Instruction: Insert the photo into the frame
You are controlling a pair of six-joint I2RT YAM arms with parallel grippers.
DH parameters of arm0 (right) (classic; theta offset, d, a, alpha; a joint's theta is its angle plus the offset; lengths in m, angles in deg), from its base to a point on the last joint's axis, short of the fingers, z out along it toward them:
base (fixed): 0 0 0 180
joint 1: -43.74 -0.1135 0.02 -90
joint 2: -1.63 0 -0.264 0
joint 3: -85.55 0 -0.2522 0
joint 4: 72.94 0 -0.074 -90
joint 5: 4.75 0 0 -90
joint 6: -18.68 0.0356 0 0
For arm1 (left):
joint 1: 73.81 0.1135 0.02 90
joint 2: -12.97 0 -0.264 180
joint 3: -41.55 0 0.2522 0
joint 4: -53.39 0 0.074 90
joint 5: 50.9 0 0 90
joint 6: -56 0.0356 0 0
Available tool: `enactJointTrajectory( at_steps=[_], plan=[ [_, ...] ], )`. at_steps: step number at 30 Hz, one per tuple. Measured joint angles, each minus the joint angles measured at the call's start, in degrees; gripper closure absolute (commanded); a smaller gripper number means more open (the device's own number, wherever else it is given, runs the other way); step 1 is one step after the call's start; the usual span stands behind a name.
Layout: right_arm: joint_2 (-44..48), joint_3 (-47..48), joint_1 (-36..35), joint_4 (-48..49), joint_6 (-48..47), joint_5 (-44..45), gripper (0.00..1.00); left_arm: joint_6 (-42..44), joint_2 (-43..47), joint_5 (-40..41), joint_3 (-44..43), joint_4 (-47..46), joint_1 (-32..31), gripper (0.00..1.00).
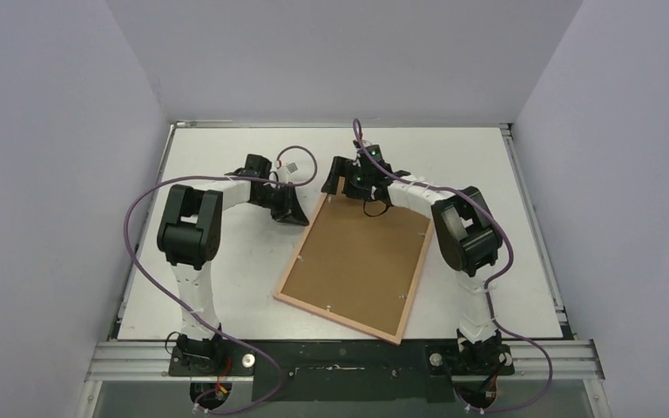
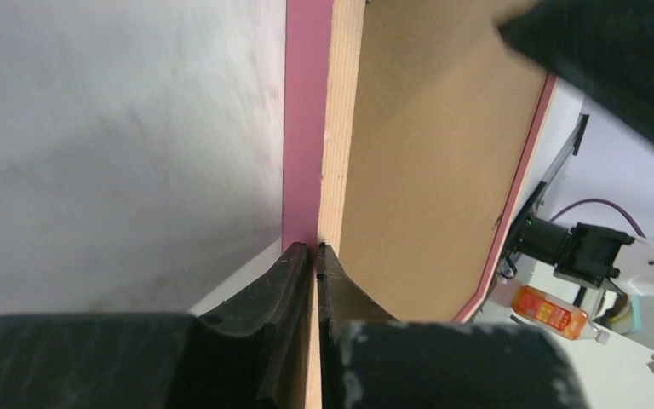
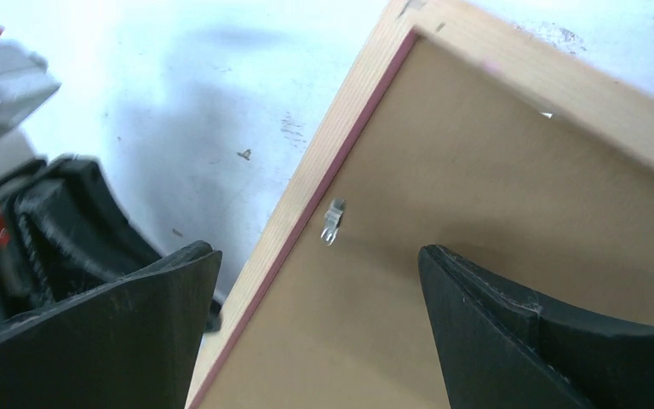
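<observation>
Only my left wrist view shows my left gripper (image 2: pixel 317 250) shut against the frame's pink edge; my right gripper (image 3: pixel 319 254) hangs spread wide over the brown backing board (image 3: pixel 494 221).

There is one frame (image 2: pixel 306 128), one brown backing board (image 1: pixel 357 257) and one white worktop (image 1: pixel 226 148). The robot arms number two: left arm (image 1: pixel 190 228), right arm (image 1: pixel 463 231). One small metal clip (image 3: pixel 332 220) shows clearly; further ones are too small to count.

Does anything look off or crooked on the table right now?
The frame sits back up, skewed to the table edges, its near corner at the front edge. Left gripper is shut against its side; no photo shows.
</observation>
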Motion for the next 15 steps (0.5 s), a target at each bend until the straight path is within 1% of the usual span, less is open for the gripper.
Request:
enactJointTrajectory(
  at_steps=[3,6,9,15],
  plan=[
    [-1.8,1.4,-0.2,-0.8,0.5,0.0,0.10,-0.9,4.1,-0.6,7.0,-2.2,-0.2,0.98],
    [-4.0,5.3,-0.7,-1.5,0.9,0.3,0.10,-1.8,7.1,-1.6,12.4,-3.6,-0.4,0.98],
    [-5.9,9.4,-1.5,-2.4,1.1,0.6,0.09,-2.3,9.0,-2.3,15.7,-4.7,-0.4,0.98],
    [-9.6,16.5,-3.0,-5.3,1.3,1.2,0.07,-4.8,11.0,-2.4,19.3,-8.5,-0.2,1.00]
  ],
)
